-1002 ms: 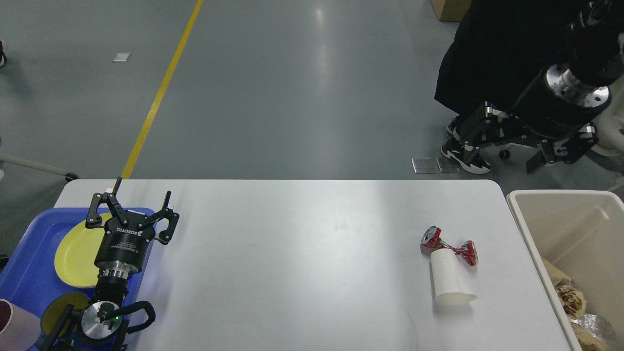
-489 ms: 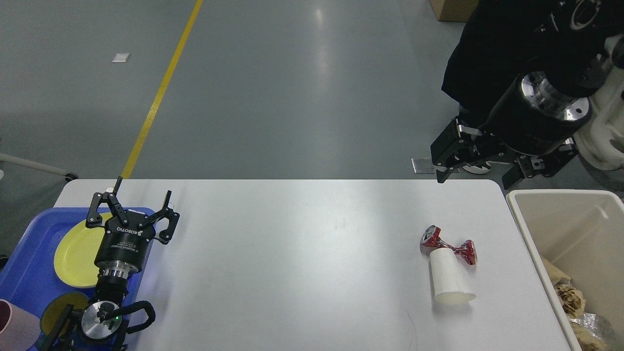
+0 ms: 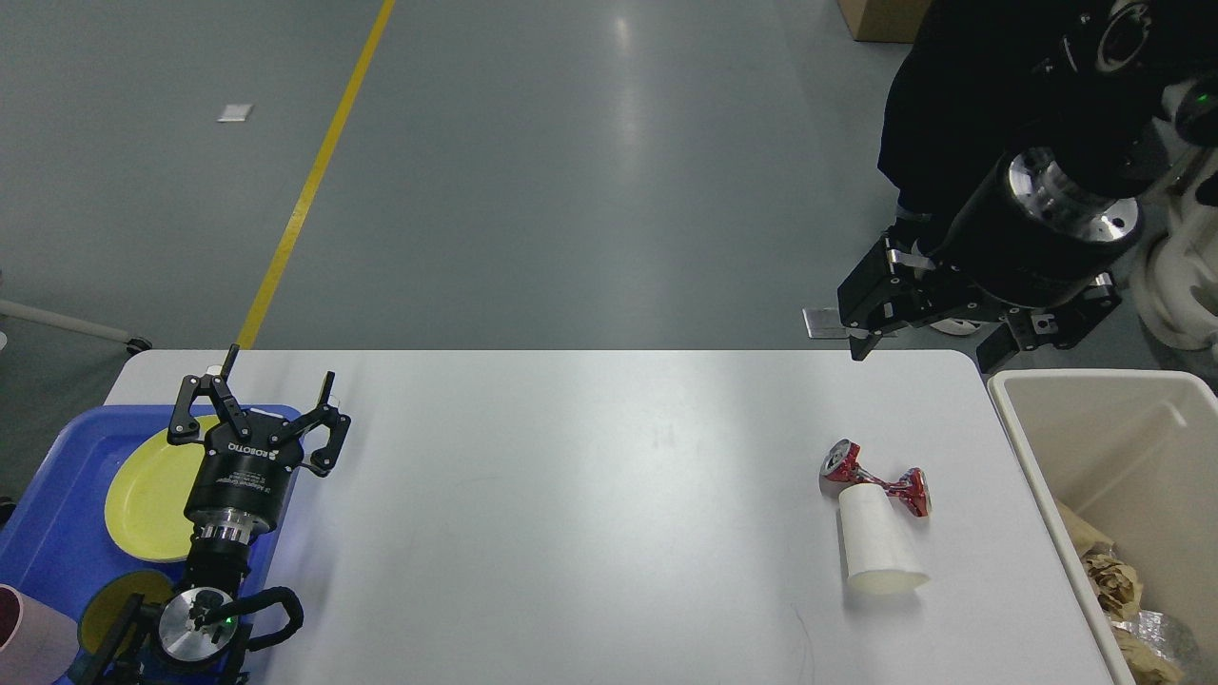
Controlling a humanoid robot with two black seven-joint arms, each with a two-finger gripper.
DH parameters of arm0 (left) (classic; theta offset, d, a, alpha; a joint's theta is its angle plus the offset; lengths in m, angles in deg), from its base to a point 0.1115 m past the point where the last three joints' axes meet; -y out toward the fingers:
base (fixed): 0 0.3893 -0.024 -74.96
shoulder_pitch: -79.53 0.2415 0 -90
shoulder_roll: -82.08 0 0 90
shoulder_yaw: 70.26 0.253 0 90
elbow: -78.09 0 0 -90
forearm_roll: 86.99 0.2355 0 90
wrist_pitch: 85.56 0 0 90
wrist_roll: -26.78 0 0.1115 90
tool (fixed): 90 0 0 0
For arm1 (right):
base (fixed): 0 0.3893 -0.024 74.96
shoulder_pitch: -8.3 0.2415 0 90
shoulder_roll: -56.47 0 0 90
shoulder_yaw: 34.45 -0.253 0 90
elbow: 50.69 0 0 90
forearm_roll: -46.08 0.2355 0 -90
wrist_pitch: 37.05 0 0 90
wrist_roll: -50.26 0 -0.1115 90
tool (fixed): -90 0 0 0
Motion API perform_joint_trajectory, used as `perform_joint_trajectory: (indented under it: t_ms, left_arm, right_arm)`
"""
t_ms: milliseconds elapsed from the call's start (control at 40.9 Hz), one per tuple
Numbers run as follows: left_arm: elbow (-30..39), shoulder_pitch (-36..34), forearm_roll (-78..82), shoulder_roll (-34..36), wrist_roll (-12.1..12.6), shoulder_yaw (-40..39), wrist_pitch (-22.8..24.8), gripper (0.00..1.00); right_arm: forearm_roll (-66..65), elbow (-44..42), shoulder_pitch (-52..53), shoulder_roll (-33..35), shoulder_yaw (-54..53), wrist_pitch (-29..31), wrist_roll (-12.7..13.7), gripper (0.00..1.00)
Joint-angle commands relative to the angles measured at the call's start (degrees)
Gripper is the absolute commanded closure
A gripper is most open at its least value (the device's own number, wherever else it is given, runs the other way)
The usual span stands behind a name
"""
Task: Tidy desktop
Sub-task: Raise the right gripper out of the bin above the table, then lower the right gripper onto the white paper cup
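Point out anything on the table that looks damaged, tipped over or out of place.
Two things on the desktop, near its right end: a red can, crushed flat in the middle, and a white paper cup lying on its side against it. Both sit loose beside the beige bin of crumpled waste.

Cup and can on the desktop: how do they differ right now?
The cup is plain white and keeps its shape; the can is red and silver, crushed thin in the middle. The cup lies nearer me, the can just beyond it. Both lie on their sides on the desktop, touching or nearly so.
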Motion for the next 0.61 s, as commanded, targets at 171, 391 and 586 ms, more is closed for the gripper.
perform_joint_trajectory:
  t_ms: [171, 391, 586]
  left_arm:
    - [-0.01, 0.02, 0.00, 0.00, 0.00, 0.00, 0.00, 0.04]
    - [-0.01, 0.02, 0.00, 0.00, 0.00, 0.00, 0.00, 0.04]
    - [0.07, 0.02, 0.00, 0.00, 0.00, 0.00, 0.00, 0.04]
  right_arm:
    - [-0.61, -0.62, -9.40, -0.32, 0.14, -8.42, 0.01, 0.00]
    - [-0.79, -2.73, -18.37, -2.08, 0.05, -17.74, 0.01, 0.00]
    - [-0.79, -6.15, -26.02, -2.26, -0.39, -22.24, -0.43, 0.00]
